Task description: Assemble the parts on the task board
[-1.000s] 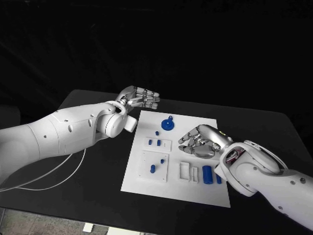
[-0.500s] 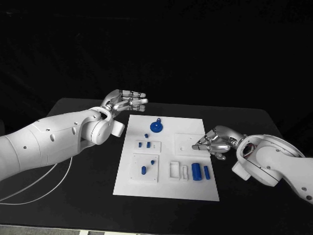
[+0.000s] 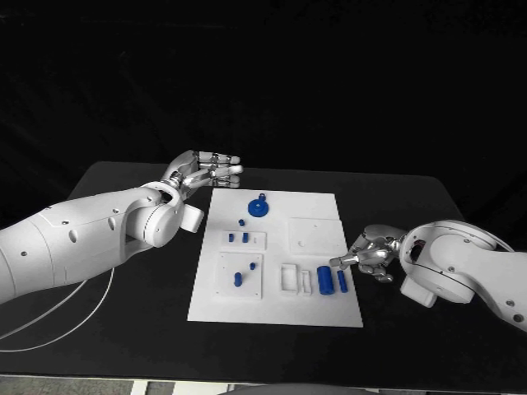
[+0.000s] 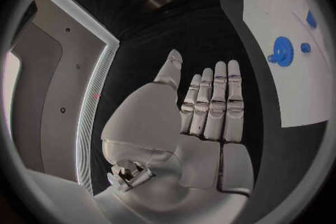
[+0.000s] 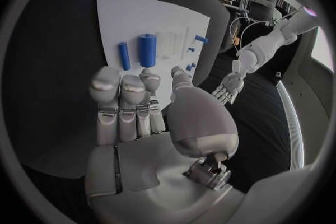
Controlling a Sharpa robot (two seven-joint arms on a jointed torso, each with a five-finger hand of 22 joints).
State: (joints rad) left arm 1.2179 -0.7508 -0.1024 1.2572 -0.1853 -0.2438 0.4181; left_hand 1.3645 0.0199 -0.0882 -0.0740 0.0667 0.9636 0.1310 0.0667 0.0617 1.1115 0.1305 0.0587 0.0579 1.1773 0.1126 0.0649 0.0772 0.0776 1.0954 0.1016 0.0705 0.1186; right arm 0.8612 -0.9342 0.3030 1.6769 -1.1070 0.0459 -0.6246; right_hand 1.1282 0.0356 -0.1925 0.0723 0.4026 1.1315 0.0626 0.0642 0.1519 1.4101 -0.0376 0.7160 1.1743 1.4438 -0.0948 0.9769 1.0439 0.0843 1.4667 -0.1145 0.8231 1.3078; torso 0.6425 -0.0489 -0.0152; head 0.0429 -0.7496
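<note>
Task board [image 3: 317, 240] plain white; blue parts [image 3: 325, 280] unmarked

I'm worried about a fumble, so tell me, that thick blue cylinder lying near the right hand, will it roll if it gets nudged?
Probably. The thick blue cylinder lies on its side on the flat task board, so a sideways nudge may roll it. It looks smooth and rigid, perhaps slippery under metal fingers. The right hand beside it holds nothing.
</note>
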